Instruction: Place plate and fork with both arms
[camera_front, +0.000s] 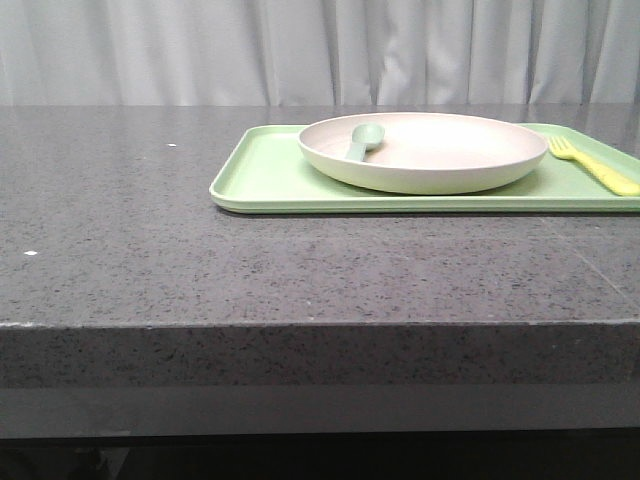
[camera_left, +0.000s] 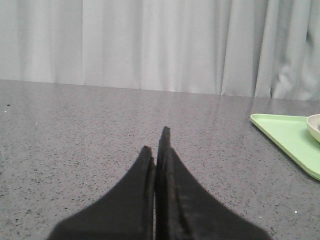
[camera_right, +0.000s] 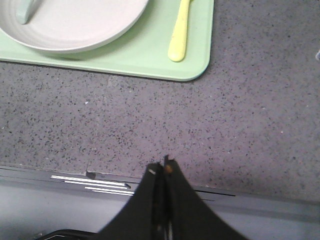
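This looks like a staged test or demonstration set-up rather than a lived-in kitchen or dining room: a thick, dark grey speckled stone-like surface (camera_front: 200, 270) stands in front of a plain, pale grey pleated curtain (camera_front: 200, 50) that closes off the whole background. The only furnishings are mealtime props laid out neatly on a flat rectangular light-green plastic tray (camera_front: 265, 175): a large round cream-white shallow plate (camera_front: 440, 155), a pale grey-green spoon (camera_front: 362, 140) resting in it, and a small bright yellow plastic fork (camera_front: 595, 165) beside it.
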